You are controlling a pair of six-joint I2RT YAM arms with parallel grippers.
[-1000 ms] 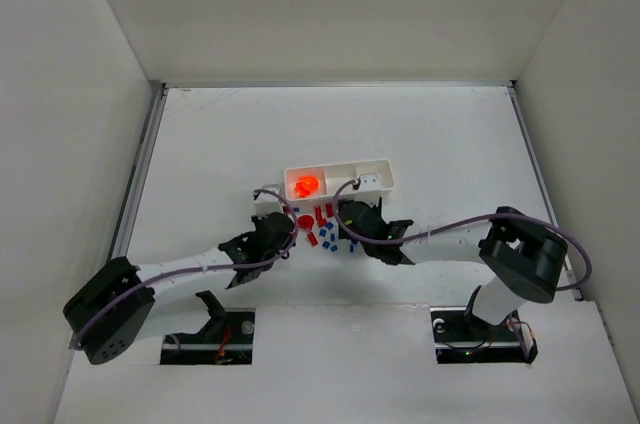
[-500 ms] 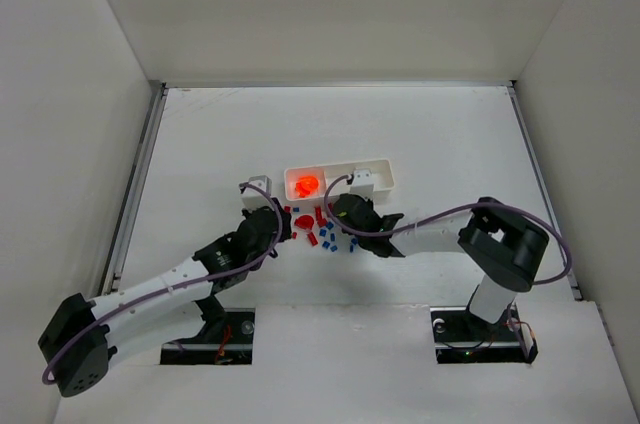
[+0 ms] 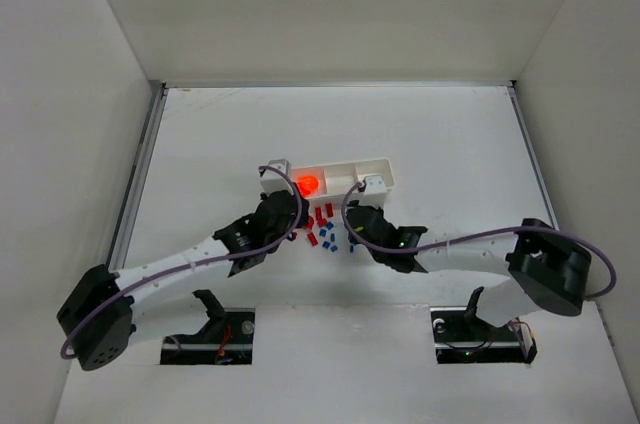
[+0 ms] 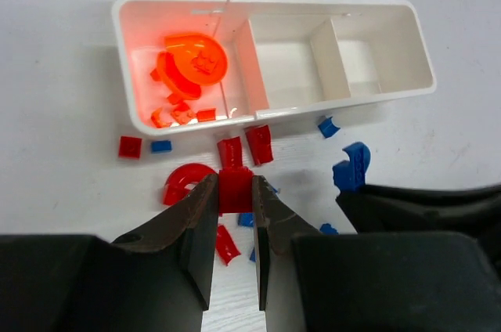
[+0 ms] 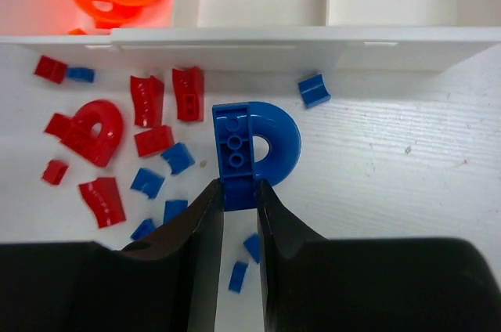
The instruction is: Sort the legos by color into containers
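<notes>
The white three-compartment container (image 3: 385, 166) lies mid-table. Its left compartment holds orange legos (image 4: 192, 62); the middle compartment (image 4: 288, 73) and the right one look empty. Red and blue legos (image 3: 322, 229) lie scattered just in front of it. My left gripper (image 4: 233, 183) is shut on a small red brick (image 4: 235, 193), held above the pile near a red arch (image 4: 184, 182). My right gripper (image 5: 239, 187) is shut on the straight end of a large blue round arch (image 5: 262, 144), close to the container's front wall (image 5: 235, 38).
Loose red pieces (image 5: 94, 132) and small blue pieces (image 5: 147, 182) lie left of the right gripper. A single blue piece (image 5: 314, 90) sits by the container wall. The two grippers (image 3: 290, 212) (image 3: 352, 219) are close together. White walls enclose the table.
The right gripper's jaws have closed onto the blue arch. The left arm has swung up and right toward the container, still holding the red brick.
</notes>
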